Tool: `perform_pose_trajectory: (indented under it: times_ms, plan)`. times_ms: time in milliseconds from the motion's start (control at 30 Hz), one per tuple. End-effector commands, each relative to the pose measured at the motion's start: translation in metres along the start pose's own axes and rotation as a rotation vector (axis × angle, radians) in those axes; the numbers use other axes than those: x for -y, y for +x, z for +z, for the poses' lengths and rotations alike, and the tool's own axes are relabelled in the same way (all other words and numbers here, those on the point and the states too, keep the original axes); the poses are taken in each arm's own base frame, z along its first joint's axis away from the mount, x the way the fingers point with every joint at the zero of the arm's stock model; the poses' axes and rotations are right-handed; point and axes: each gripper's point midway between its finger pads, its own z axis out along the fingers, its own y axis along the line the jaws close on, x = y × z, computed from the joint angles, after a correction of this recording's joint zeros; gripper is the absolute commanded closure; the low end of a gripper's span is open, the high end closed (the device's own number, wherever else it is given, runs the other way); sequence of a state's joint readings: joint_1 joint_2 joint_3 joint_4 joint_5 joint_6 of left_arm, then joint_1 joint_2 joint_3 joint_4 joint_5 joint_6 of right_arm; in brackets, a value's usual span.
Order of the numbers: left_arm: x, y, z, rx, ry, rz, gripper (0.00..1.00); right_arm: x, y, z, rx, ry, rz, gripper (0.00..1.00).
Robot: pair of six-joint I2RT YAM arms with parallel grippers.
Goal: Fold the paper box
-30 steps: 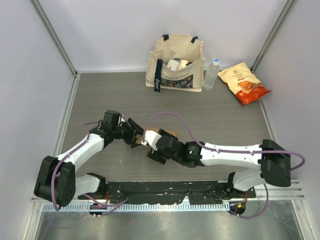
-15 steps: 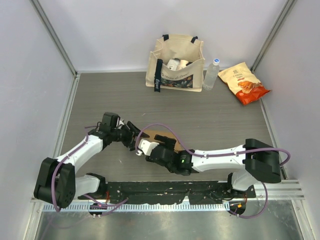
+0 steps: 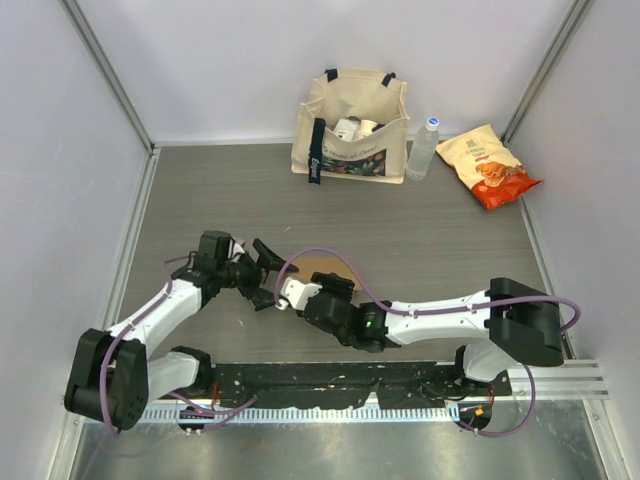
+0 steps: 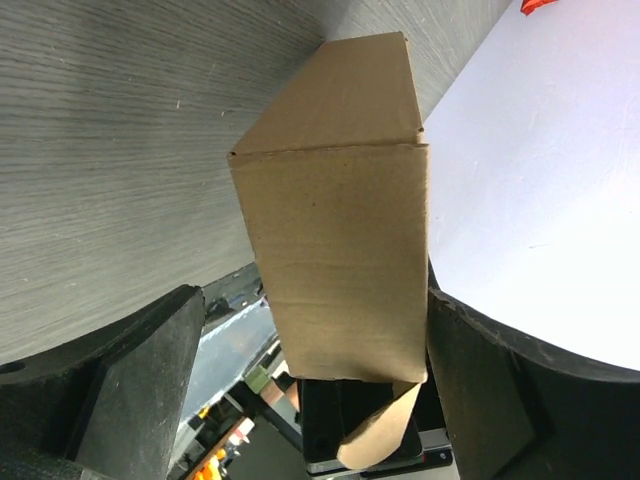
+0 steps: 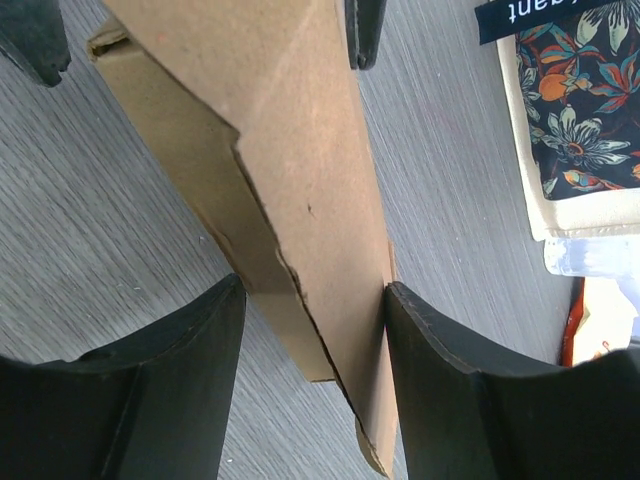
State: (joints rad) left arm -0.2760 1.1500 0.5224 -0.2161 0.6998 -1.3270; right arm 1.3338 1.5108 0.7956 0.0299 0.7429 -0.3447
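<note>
Right wrist | right fingers [image 5: 150, 400] grasping paper box [image 5: 300, 180] | left fingers [image 4: 120, 390] spread, released

1. In the right wrist view, a dark strap [image 5: 545, 14] on the tote bag [image 5: 590, 120] carries white letters, upside down, reading roughly "gant"; the frame edge cuts off the rest.
2. In the top view, print on the snack packet [image 3: 487, 165] and the bag front is too small to read.
</note>
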Motion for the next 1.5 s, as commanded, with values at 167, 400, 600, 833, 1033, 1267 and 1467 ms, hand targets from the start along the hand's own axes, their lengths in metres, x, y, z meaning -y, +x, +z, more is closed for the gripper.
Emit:
perform_pose_trajectory:
  times_ms: [167, 400, 600, 833, 1033, 1267, 1467]
  plan:
    - [0.022, -0.041, -0.055, 0.385, -0.029, 0.369, 0.00, 0.022, -0.022, -0.025, 0.019, -0.028, 0.115, 0.62]
    - [0.030, -0.056, -0.118, 0.747, -0.012, 0.581, 0.04, 0.024, -0.027, -0.048, -0.045, -0.162, 0.199, 0.65]
    - [0.036, -0.032, -0.098, 0.598, 0.093, 0.700, 0.18, 0.021, -0.004, -0.037, -0.194, -0.286, 0.274, 0.68]
    - [0.034, -0.024, -0.083, 0.567, 0.113, 0.739, 0.30, 0.006, 0.007, -0.013, -0.328, -0.495, 0.329, 0.68]
    - [0.024, -0.011, -0.054, 0.599, 0.127, 0.821, 0.25, 0.009, 0.018, 0.009, -0.429, -0.535, 0.298, 0.68]
    - [0.045, -0.018, -0.036, 0.638, 0.053, 0.954, 0.26, 0.007, 0.031, 0.019, -0.422, -0.546, 0.309, 0.54]
    - [0.070, -0.026, -0.032, 0.625, 0.026, 0.986, 0.29, 0.017, 0.036, 0.019, -0.374, -0.484, 0.323, 0.34]
